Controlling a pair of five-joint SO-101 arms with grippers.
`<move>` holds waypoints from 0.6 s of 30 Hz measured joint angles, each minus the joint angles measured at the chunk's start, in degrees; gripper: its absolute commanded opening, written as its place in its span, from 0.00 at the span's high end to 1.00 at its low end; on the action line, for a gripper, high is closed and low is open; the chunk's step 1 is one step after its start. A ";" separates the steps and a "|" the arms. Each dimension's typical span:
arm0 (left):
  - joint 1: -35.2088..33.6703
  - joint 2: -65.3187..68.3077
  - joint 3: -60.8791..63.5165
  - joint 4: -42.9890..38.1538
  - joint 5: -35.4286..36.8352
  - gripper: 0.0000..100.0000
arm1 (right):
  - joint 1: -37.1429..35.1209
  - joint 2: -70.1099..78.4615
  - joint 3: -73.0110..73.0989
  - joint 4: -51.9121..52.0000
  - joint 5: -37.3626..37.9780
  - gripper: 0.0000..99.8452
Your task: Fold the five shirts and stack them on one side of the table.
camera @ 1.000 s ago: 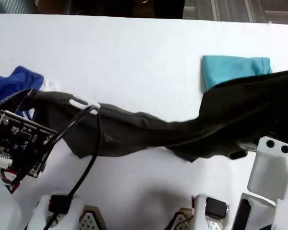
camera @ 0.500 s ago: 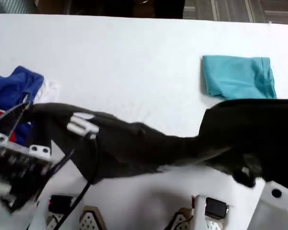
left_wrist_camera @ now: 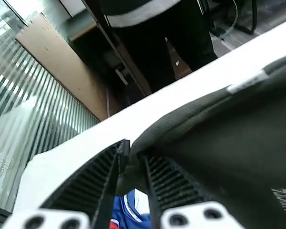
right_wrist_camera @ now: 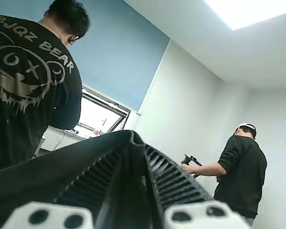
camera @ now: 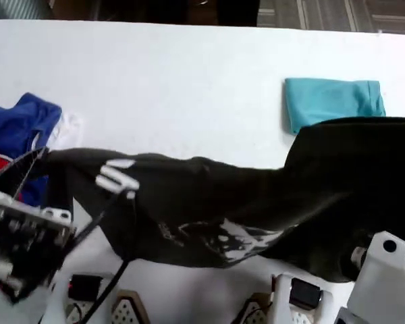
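My left gripper is clamped: ribbed pads nearly together, a fold of the dark shirt pinched between them. My left arm stands at the near left, wrist raised, fingers angled outward. My right gripper is closed on the same cloth and tilted upward. My right arm stands at the near right.

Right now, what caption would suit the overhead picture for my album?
Two arms hold a black shirt stretched over the white table; a folded teal shirt lies behind, blue shirt aside.
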 measured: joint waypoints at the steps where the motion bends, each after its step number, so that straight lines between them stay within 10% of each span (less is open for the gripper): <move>1: 0.00 -0.53 0.00 0.00 0.00 0.97 | 0.00 0.00 -0.35 0.26 0.00 0.98; 18: -0.09 -11.08 0.18 -1.58 0.00 0.97 | 0.00 -8.00 0.70 2.81 0.00 0.98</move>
